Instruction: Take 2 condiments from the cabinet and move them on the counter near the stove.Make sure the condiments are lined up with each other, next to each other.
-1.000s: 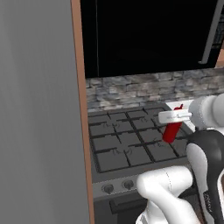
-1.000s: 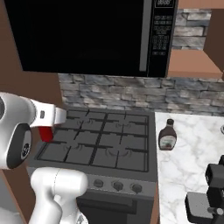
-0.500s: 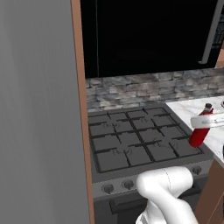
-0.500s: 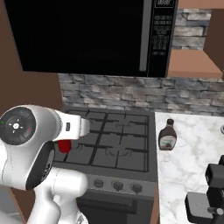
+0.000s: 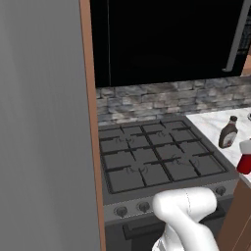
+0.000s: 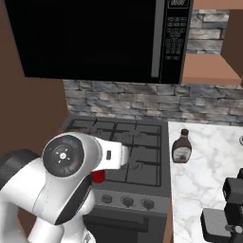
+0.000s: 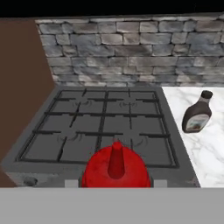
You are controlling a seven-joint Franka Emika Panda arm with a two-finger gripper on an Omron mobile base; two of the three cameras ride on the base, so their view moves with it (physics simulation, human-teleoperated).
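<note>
Held at the near edge of the hand view: red squeeze bottle (image 7: pixel 116 168), cap and nozzle pointing up toward the camera, body between the gripper (image 7: pixel 116 183) fingers, jaws set wide apart on it. Fingertips themselves visible on either side of the bottle. Seen in the left base view as a red shape at the right edge (image 5: pixel 244 160), above the front right corner of the stove (image 5: pixel 157 159), just beside the counter (image 5: pixel 215 125) edge. Glimpsed in the right base view as a small red patch (image 6: pixel 98 176) below the white forearm, over the stove front.

Just beyond the bottle, black stove grates (image 7: pixel 100 127) spread out, with round knobs (image 6: pixel 127 201) along the grey front strip.

Farther right, on the white marble counter (image 7: pixel 210 144), stood the dark brown bottle (image 7: pixel 197 113), upright, black cap on top, pale label facing forward, near the stove's right edge and well apart from the red bottle. Same brown bottle found in the left base view (image 5: pixel 228 133) and the right base view (image 6: pixel 181 147), close to the seam between stove and counter.

Behind everything, grey stone backsplash (image 7: pixel 131 48) ran along the wall, with a black microwave (image 6: pixel 95 38) mounted above the stove. At far right of the right base view, dark appliance (image 6: pixel 230 209) sat on the counter's near part.
</note>
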